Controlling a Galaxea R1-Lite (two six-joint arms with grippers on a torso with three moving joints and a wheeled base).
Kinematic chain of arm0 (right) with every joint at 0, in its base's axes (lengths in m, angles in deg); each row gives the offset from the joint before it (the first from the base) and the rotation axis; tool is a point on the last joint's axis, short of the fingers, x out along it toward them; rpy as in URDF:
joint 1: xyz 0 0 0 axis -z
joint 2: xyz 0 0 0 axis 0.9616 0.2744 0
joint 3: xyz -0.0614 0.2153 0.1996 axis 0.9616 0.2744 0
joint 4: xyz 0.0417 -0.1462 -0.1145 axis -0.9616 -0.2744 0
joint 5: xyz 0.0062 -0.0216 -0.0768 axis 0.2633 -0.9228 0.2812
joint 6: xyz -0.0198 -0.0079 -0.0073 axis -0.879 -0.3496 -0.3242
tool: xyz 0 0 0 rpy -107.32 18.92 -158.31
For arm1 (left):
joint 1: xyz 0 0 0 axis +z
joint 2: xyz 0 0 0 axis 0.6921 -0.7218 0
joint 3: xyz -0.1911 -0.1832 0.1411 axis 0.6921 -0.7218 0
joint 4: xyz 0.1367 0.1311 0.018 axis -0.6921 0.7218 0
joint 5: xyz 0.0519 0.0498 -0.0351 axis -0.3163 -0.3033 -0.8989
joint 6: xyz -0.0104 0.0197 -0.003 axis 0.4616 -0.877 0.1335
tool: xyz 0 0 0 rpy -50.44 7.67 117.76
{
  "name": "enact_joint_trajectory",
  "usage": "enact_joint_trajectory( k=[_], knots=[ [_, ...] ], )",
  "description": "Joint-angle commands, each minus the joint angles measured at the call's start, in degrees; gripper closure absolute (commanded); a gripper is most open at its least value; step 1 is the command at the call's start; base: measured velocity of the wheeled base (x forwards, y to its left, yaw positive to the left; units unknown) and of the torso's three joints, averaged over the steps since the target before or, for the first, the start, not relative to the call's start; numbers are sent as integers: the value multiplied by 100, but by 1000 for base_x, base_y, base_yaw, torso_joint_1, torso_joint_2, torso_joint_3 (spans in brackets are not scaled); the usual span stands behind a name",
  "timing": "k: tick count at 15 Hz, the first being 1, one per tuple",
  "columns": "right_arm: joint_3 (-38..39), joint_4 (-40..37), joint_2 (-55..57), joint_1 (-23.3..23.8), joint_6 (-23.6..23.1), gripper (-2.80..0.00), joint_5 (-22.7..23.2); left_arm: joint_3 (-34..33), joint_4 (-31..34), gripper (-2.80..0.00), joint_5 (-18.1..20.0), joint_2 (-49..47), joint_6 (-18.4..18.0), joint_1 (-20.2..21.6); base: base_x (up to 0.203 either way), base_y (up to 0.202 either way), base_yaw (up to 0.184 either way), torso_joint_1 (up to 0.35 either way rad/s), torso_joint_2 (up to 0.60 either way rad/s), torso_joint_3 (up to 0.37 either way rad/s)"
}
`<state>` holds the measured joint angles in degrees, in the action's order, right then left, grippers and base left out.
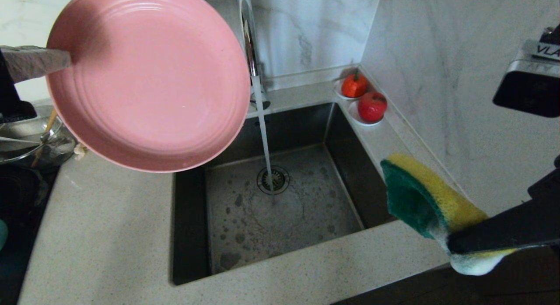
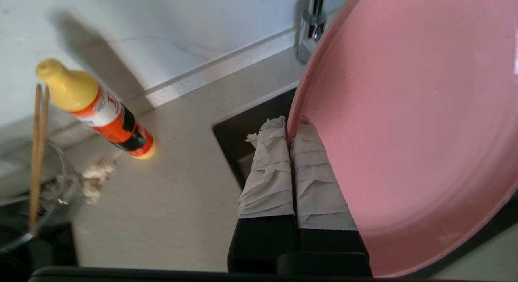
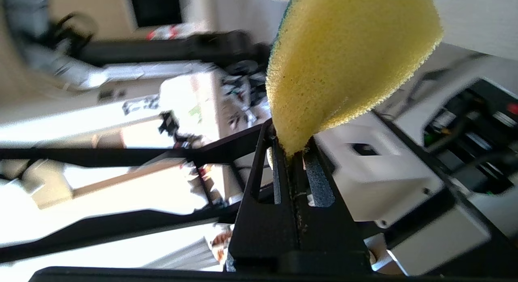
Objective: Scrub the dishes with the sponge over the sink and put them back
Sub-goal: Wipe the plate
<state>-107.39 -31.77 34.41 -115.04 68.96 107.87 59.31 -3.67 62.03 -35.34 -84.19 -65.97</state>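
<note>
The pink plate [image 1: 148, 77] is held up tilted over the sink's left back corner, its face turned toward the head camera. My left gripper [image 1: 65, 60] is shut on its left rim; the left wrist view shows the tape-wrapped fingers [image 2: 267, 168] pinching the plate [image 2: 404, 112] edge. My right gripper [image 1: 455, 246] is shut on the foamy yellow and green sponge [image 1: 424, 200], held above the counter at the sink's right front corner, apart from the plate. The sponge [image 3: 344, 59] bulges out past the jaws. Water runs from the tap [image 1: 249, 33] into the sink [image 1: 245, 226]. Chopsticks [image 2: 36, 152] stand in a glass bowl.
The glass bowl [image 1: 39, 143] sits on the counter left of the sink, with an orange and yellow bottle [image 2: 101, 112] standing near it. Two white saucers with red fruit [image 1: 363, 97] stand in the back right corner. A marble wall closes off the right.
</note>
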Motion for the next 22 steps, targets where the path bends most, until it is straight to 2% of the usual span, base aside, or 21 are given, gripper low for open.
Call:
enact_joint_trajectory(
  k=[1, 3, 6, 11, 15, 18, 22],
  knots=[
    [-291, -37, 86, -215, 27, 0, 107, -26, 15, 0, 150, 126, 298, -14, 0, 0, 0, 0, 0, 0],
    [-569, -175, 114, -440, 37, 0, 220, -168, 19, 0, 448, 259, 484, -15, 0, 0, 0, 0, 0, 0],
    [-744, -280, 133, -842, 38, 0, 351, -576, 17, 0, 979, 510, 503, -15, 0, 0, 0, 0, 0, 0],
    [-1166, -294, 587, -972, 21, 0, 359, -586, -3, 0, 1490, 127, 485, -24, 0, 0, 0, 0, 0, 0],
    [-1612, -286, 1008, -1266, 20, 0, 361, -542, -191, 0, 1525, -152, 273, -409, 0, 0, 0, 0, 0, 0],
    [-1964, -283, 1452, -1577, 21, 0, 360, -512, -429, 0, 1541, -339, 251, -643, 0, 0, 0, 0, 0, 0],
    [-2179, -205, 1936, -1617, 20, 0, 360, -585, -433, 0, 1533, -458, 249, -845, 0, 0, 0, 0, 0, 0]
  ],
)
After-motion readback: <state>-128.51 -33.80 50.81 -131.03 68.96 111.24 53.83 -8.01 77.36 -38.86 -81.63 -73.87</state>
